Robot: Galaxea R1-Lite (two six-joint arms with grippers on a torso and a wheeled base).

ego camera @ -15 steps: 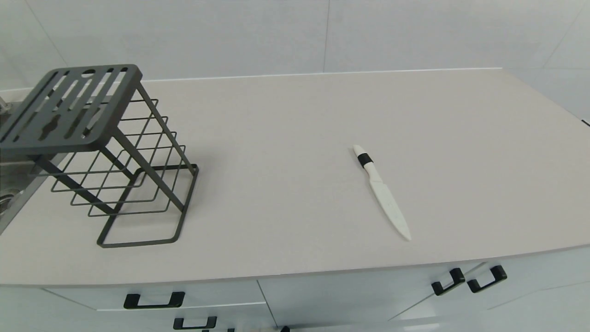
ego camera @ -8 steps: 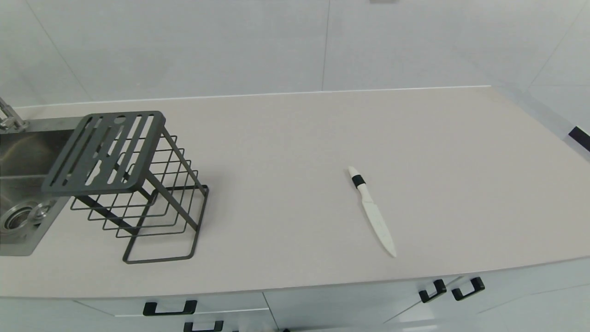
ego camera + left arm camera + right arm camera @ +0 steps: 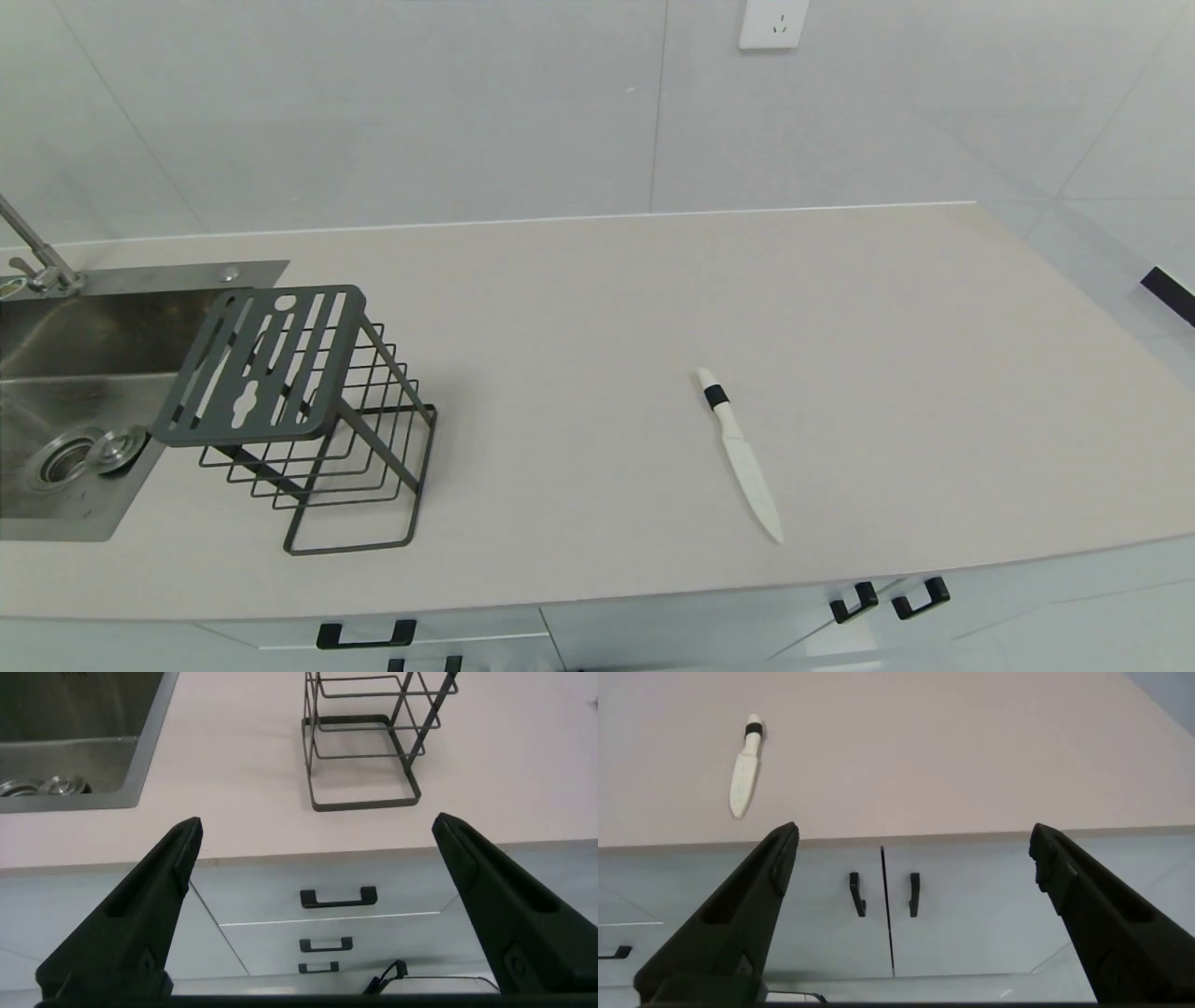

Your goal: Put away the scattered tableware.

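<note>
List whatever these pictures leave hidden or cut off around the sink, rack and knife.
Sink: head view, its left part runs past the picture's edge, as does the faucet.
Rack: left wrist view, the picture's edge cuts off its slotted top.
Knife: head view, too small to tell which side of the blade is sharpened.

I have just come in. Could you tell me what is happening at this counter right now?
Nothing is being handled. A white knife lies flat on the counter near its front edge. The dark wire rack stands beside the sink, with nothing in it. The left gripper and the right gripper are both open and empty, in front of the counter's edge, so the putting away is not yet begun.
</note>
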